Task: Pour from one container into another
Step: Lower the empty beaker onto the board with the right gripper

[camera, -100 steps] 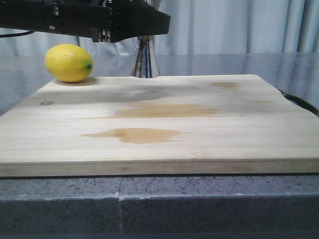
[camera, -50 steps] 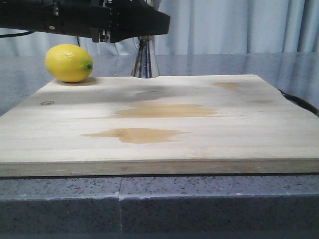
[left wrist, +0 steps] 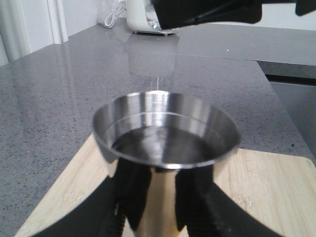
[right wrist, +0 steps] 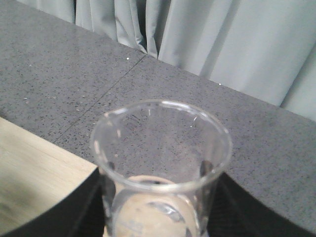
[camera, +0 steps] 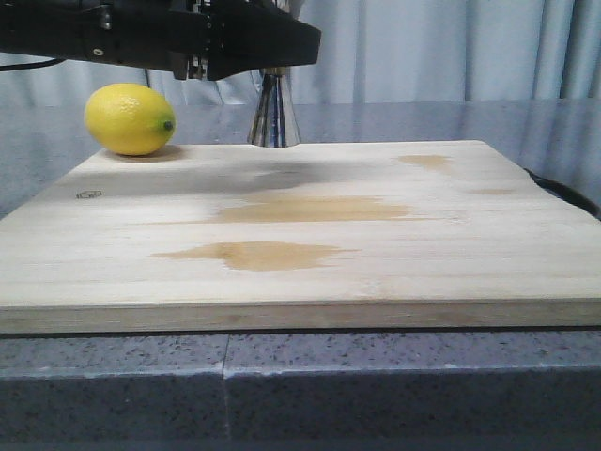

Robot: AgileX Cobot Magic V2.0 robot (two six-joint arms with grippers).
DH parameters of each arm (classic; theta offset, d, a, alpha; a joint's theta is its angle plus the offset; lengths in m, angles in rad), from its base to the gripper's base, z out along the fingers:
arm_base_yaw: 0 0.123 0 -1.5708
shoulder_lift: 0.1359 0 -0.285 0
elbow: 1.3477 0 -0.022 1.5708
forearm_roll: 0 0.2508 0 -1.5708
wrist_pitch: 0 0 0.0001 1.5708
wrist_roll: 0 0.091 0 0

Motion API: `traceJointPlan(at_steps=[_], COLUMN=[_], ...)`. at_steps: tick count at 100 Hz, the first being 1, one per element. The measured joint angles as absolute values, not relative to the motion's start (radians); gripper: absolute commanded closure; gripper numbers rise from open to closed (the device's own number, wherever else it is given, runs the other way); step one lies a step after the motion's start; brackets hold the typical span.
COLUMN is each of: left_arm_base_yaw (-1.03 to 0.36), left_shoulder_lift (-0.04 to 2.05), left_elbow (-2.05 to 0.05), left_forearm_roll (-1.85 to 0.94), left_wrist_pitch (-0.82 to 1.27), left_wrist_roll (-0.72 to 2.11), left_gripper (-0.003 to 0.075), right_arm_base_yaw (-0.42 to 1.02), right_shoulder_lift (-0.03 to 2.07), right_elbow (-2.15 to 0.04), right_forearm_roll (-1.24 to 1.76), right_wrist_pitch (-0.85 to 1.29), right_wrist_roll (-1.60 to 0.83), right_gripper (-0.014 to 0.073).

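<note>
The steel jigger [left wrist: 163,148] is held upright above the wooden board [camera: 394,244] at its far edge. My left gripper [left wrist: 163,195] is shut on its narrow waist, and liquid lies in its top cup. In the front view the jigger's lower cone [camera: 273,117] shows under the left gripper [camera: 263,52], and part of the top cup above it. The clear glass beaker [right wrist: 160,163] sits between the black fingers of my right gripper [right wrist: 160,210], which is shut on it. In the left wrist view the beaker [left wrist: 150,57] hangs tilted above the jigger. A thin thread of liquid [left wrist: 157,85] runs down toward the cup.
A yellow lemon [camera: 130,119] lies at the board's far left corner. Wet brown stains [camera: 258,254] mark the board's middle. Grey stone counter [camera: 376,395] surrounds the board, with curtains behind. A black cable [camera: 568,195] runs by the board's right edge. A white appliance [left wrist: 143,17] stands far back.
</note>
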State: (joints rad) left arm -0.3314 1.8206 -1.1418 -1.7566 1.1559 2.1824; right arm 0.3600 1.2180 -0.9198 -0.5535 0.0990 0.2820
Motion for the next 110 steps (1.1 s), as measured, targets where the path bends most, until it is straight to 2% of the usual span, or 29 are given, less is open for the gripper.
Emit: traceJointPlan(at_steps=[47,110], left_arm_base_yaw=[-0.331,-0.331], left_shoulder_lift=[1.821,1.821], left_elbow=[-1.142,-1.142], left_forearm_roll=[-1.757,-1.757], left_wrist_pitch=[1.156,1.156], left_wrist_roll=[2.182,2.182], left_gripper=[0.0523,0.0523], right_arm_base_yaw=[0.231,0.205], right_shoulder_lift=[1.206,1.510], right_elbow=[-0.550,-0.522], right_forearm_roll=[-0.492,-0.490], right_wrist_pitch=[-0.414,-0.724], right_wrist_roll=[0.289,0.242], right_gripper=[0.0318,0.0318])
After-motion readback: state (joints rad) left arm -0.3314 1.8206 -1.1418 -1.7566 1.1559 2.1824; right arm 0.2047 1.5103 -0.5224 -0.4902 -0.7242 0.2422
